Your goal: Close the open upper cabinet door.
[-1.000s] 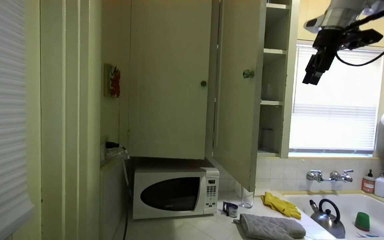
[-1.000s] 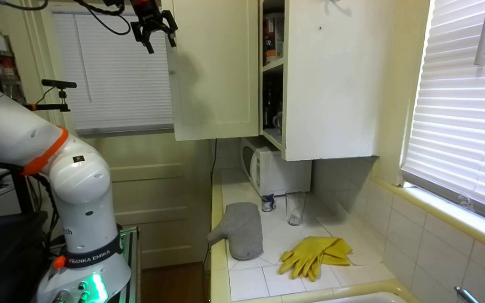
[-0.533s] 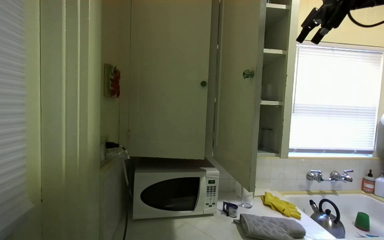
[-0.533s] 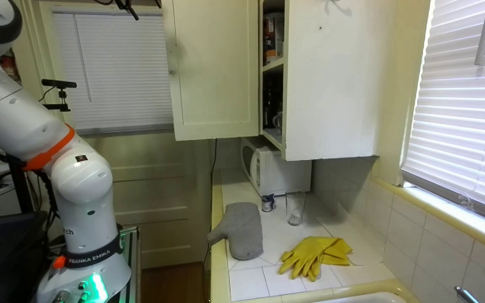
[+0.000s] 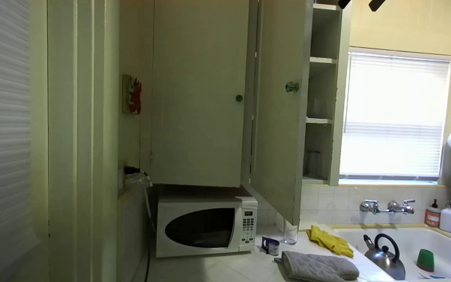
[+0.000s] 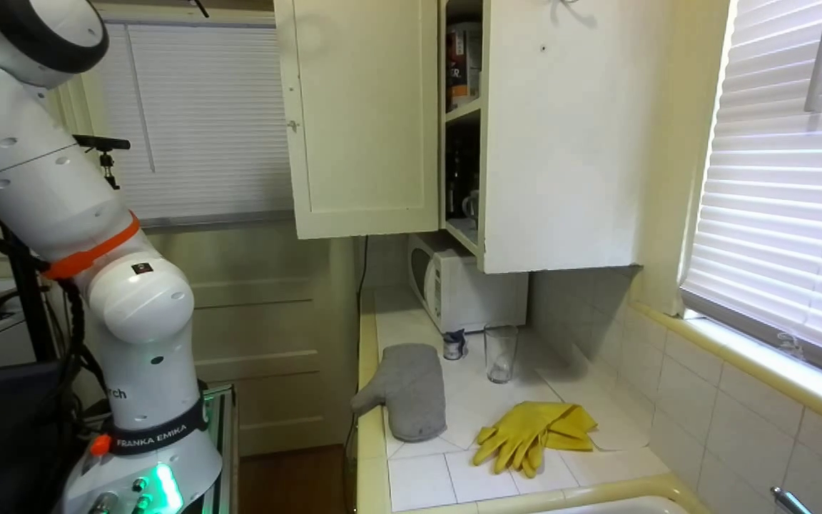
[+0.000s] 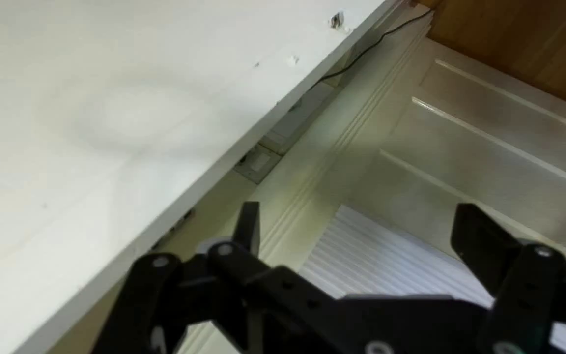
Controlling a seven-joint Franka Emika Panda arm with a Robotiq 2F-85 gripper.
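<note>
The upper cabinet door [image 5: 276, 117] stands open, swung out from the shelves, with a small round knob [image 5: 291, 87] near its free edge. Its inner face shows in an exterior view [image 6: 364, 143] and fills the left of the wrist view [image 7: 116, 123], its free edge running diagonally. My gripper [image 7: 358, 209] is open and empty, its fingers wide apart. The left finger is close to the door's edge in the picture; I see no contact. In one exterior view only the fingertips [image 5: 359, 4] show at the top edge; the rest of the gripper is out of frame.
A wider cream door [image 5: 200, 94] is shut beside the open one. Cabinet shelves [image 5: 321, 60] hold glasses and cans. Below are a microwave [image 5: 206, 227], a clear glass [image 6: 501, 353], an oven mitt [image 6: 414, 392], yellow gloves [image 6: 532, 435] and a sink with a kettle [image 5: 386, 258].
My gripper has risen, nearly leaving the top of one exterior view, and has turned. The arm's upper links have moved up and right in an exterior view. The door has not moved.
</note>
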